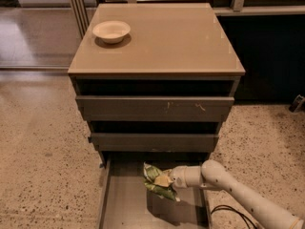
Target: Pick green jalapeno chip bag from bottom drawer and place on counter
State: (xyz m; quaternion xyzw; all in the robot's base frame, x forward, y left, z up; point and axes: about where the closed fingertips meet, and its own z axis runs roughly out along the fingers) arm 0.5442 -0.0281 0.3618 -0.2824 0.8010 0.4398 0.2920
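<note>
Green bag [156, 181] — between jaws, over drawer [125, 205]

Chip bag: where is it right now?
Camera view, low centre: the chip bag is gripped by the hand, over the floor of the open bottom drawer, near its back and right of middle.

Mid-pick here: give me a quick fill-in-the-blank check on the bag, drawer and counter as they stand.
1. The gripper is shut on the crinkled green foil chip bag, holding it over the open, grey ____ drawer.
2. The round bowl on the glossy tan counter is ____.
3. The white arm enters from the picture's lower ____.
Missing words: bottom; white; right.
</note>
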